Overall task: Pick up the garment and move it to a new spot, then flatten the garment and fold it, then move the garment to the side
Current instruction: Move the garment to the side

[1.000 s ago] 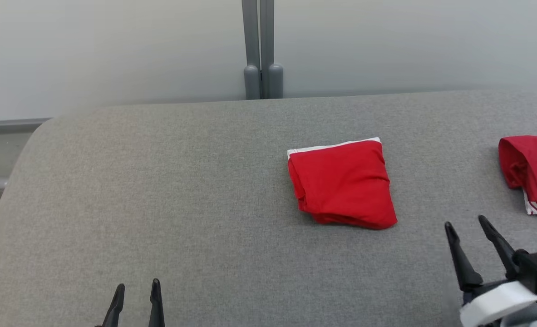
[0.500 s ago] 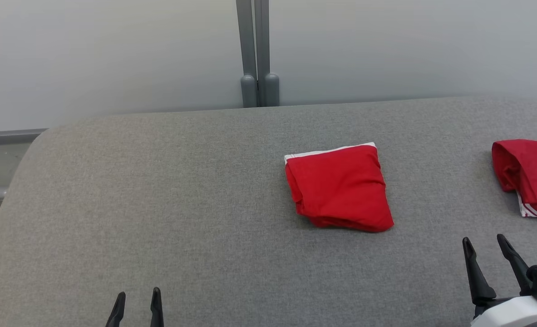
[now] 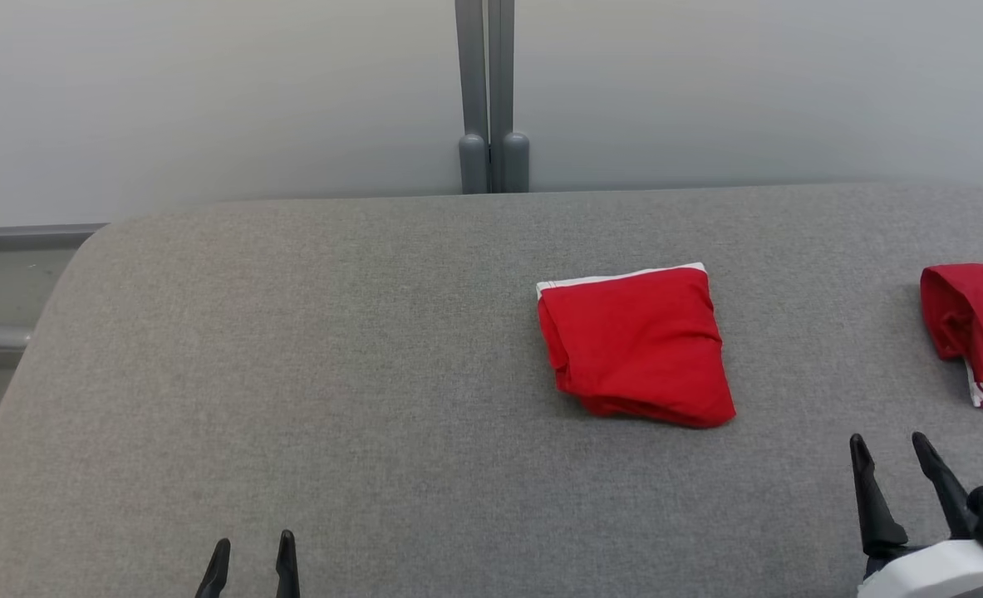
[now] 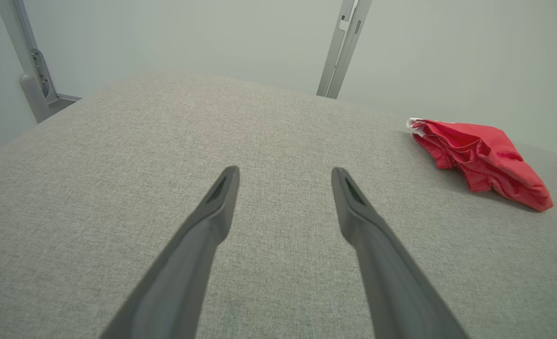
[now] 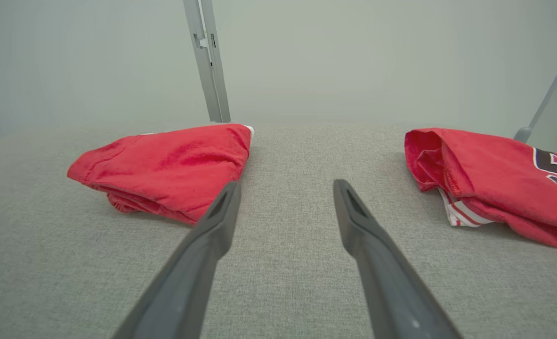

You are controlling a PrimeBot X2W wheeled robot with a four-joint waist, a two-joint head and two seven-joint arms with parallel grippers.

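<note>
At the lower left of the head view, the left gripper [image 3: 252, 544] stood with its two dark fingers spread apart and nothing between them, pointing across bare grey fabric. At the lower right, the right gripper [image 3: 887, 438] was likewise spread and empty. Beyond its tips and a little to the left, the garment [image 3: 636, 345] lay on the padded grey table [image 3: 333, 374]. It was red, folded into a compact packet with a white band along its far edge, and was clear of both grippers. Further right, a second red garment [image 3: 977, 328] with white stripes and dark lettering lay rumpled, well apart from the first. Behind the table rose a grey post [image 3: 491, 91] against a pale wall.
</note>
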